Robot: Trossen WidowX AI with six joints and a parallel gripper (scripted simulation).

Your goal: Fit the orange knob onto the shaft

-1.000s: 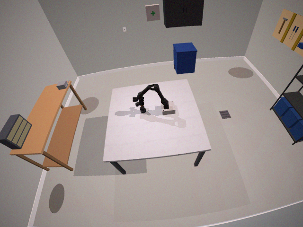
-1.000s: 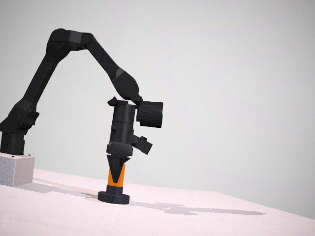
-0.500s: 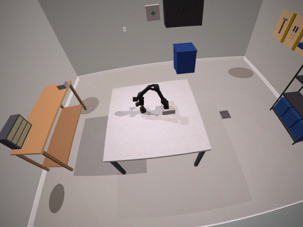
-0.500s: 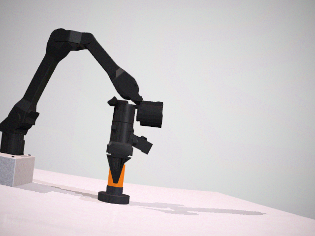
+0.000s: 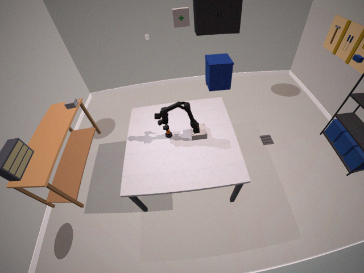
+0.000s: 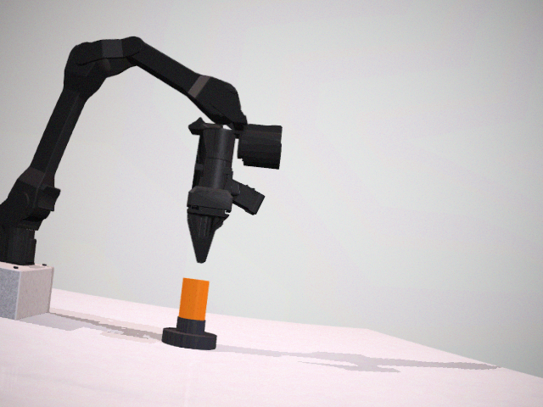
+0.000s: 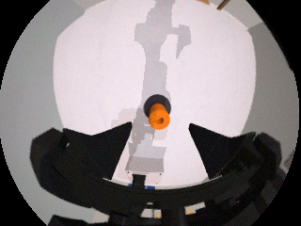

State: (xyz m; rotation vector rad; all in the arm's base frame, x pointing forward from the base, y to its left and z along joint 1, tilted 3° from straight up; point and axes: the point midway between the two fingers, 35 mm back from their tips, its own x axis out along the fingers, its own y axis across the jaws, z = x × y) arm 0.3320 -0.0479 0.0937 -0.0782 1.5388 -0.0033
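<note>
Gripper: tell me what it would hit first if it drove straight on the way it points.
The gripper hangs open, pointing down, above the orange knob seated on the round pedestal. It would most likely meet the knob's top first, though the open fingers might straddle it; depth is unclear.

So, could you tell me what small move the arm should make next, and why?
Probably just a small lift straight up and away. The knob sits down on the pedestal with no shaft showing between them, and the claw hangs open above it, holding nothing. The fit looks done, so a clean retreat that avoids nudging the knob seems all that is left.
</note>
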